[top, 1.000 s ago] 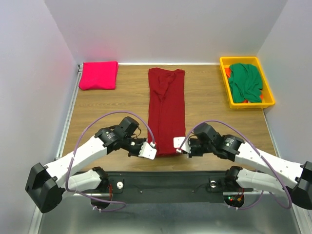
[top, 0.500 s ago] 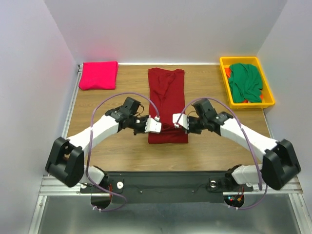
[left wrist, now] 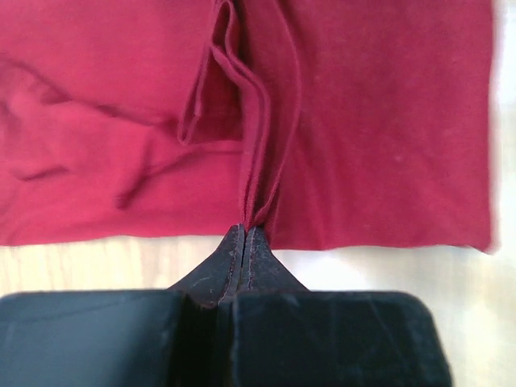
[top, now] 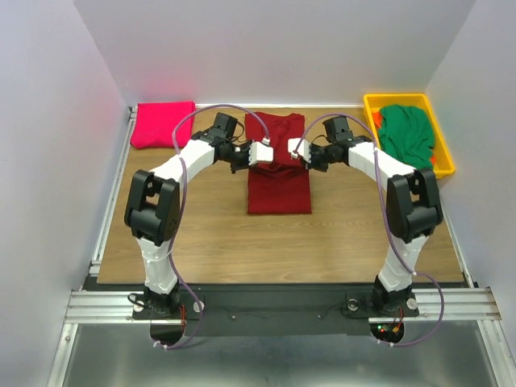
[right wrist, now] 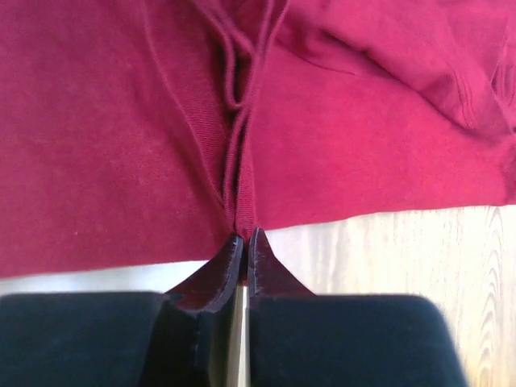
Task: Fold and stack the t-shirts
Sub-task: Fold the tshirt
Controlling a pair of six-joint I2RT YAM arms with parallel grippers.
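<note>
The maroon t-shirt (top: 278,173) lies in a long strip on the table, its near end folded up over its far half. My left gripper (top: 264,153) is shut on the shirt's left edge (left wrist: 256,201). My right gripper (top: 295,150) is shut on its right edge (right wrist: 242,201). Both hold the lifted hem over the shirt's upper half, at about mid-length. The folded pink-magenta t-shirt (top: 163,124) lies at the far left. The green t-shirt (top: 406,137) is bunched in the yellow bin.
The yellow plastic bin (top: 372,137) stands at the far right corner. White walls close the table at back and sides. Bare wood (top: 274,242) lies between the shirt and the near edge.
Both grippers have carried the maroon shirt's near hem away from the near edge toward the back, folding the strip over itself. The arms are now stretched far forward.
</note>
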